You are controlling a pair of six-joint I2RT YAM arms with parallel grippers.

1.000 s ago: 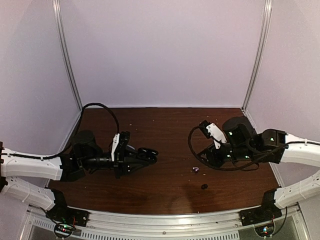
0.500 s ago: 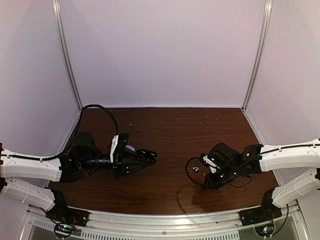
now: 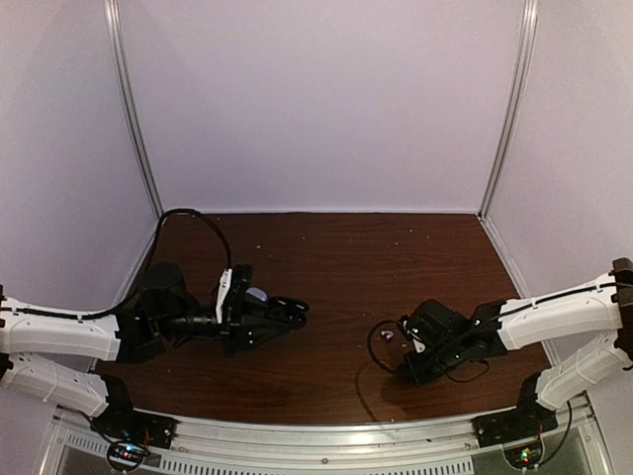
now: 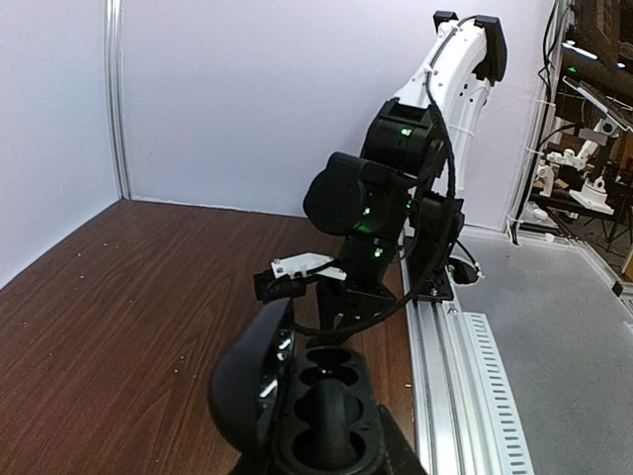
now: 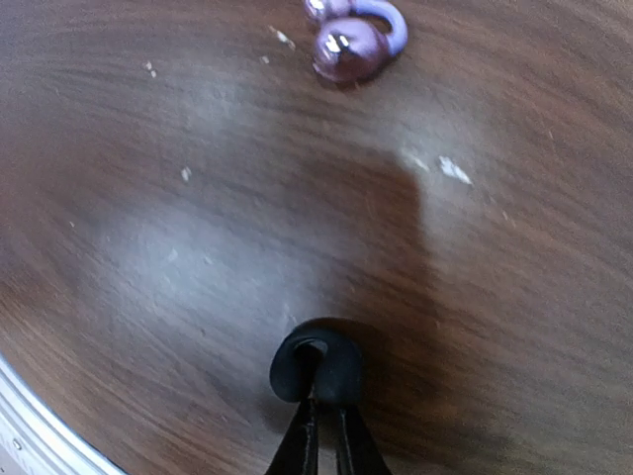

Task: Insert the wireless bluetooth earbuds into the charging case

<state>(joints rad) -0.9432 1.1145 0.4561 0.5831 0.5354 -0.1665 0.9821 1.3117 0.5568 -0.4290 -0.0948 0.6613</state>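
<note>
Glossy purple earbud [image 5: 348, 47], black earbud [image 5: 315, 364], dark charging case [image 4: 245, 381], brown wood-grained table [image 5: 178, 218]

Dim, purple-tinted light; pale glare on the table [image 5: 188, 237]; right wrist view motion-blurred.

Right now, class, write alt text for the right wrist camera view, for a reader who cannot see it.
The right gripper, its two thin black fingers nearly together at the bottom edge, pinches a small black clip-on earbud lying on a dark wooden table. A glossy pale-purple earbud lies untouched at the top edge, among pale specks.
</note>
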